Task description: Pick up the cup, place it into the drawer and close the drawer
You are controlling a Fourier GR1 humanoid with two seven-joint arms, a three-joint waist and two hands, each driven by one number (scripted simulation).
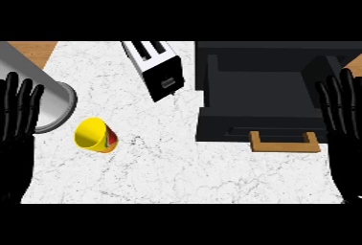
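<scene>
White marble counter (pixel 212 177): your left hand (pixel 17 115) and right hand (pixel 343 115) rest with fingers straight, holding nothing; yellow cup (pixel 96 135) stands upright at left, ungrasped; dark drawer (pixel 258 95) stands open. All steps remain.

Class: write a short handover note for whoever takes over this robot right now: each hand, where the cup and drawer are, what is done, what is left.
Left hand: open, resting at the left edge, holding nothing.
Right hand: open, resting at the right edge, holding nothing.
Yellow cup: on the counter, upright, near the left hand.
Drawer: open, with nothing visible inside; wooden handle faces the robot.
Done: nothing.
Left: pick up cup, place it in drawer, close drawer.
</scene>
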